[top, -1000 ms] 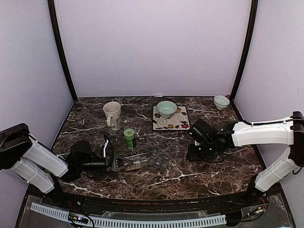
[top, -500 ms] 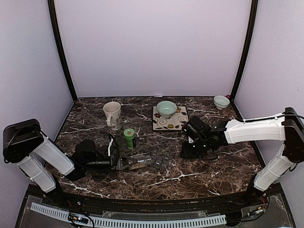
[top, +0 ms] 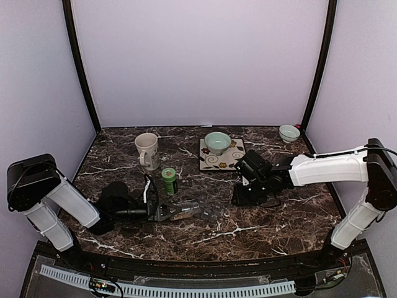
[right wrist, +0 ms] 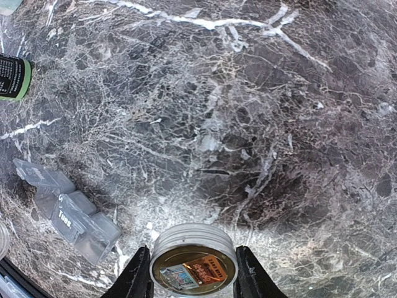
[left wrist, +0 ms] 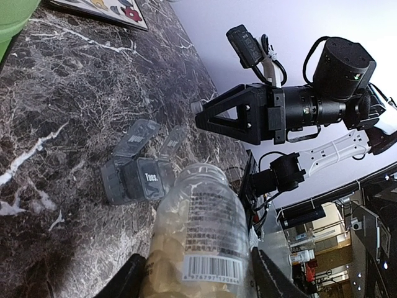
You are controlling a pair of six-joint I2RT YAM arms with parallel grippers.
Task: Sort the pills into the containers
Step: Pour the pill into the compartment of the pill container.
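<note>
From where I am standing, with the far wall as twelve, the dark marble table (top: 279,223) is carrying everything. The left claw (top: 162,212) is reaching in from eight o'clock, its fingers clamping a clear bottle (left wrist: 198,223) that is lying on its side with the open mouth pointing toward three. The right claw (top: 243,195) is hanging low over the table at about three o'clock, its fingers closing tight on a cap (right wrist: 193,261) whose labelled top is facing the wrist camera. A flowered tile (top: 231,158) is sitting at one o'clock with a pale green bowl (top: 218,141) on it. A cream mug (top: 147,150) is standing at eleven, and a green can (top: 169,180) is standing just toward five of it. The containers (left wrist: 133,177) are lying near the middle of the table, just beyond the bottle's mouth, with two lids tilting open. The pills (left wrist: 160,245) are showing as a tan mass inside the bottle.
</note>
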